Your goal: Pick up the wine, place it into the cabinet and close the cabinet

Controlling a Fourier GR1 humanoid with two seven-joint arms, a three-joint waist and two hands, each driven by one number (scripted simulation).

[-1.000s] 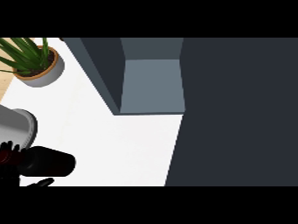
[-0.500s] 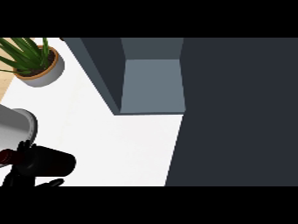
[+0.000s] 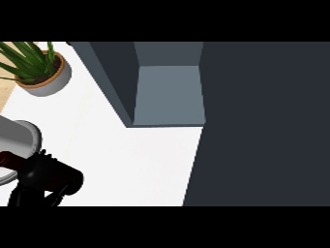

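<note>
My left hand (image 3: 42, 186) is at the lower left of the view, over the white counter (image 3: 131, 160). Its black fingers are curled round the wine (image 3: 11, 160), a dark bottle that lies almost flat in my grip. Most of the bottle is in view; the dark red neck end comes out toward the left. This end is over a grey-white rounded thing (image 3: 3, 145) at the left edge; I cannot tell what that thing is, or if the bottle touches it.

The cabinet (image 3: 169, 92) is up and to the right of the hand, well apart from it. It is open: I see a pale grey inner floor between dark walls. A big dark panel (image 3: 275, 126) fills the right side of the view from top to bottom; it seems to be the cabinet door, but I cannot tell for sure.

A plant (image 3: 35, 68) with long green leaves stands in a pale pot at the upper left, near the counter's edge.

My right hand is not seen.
</note>
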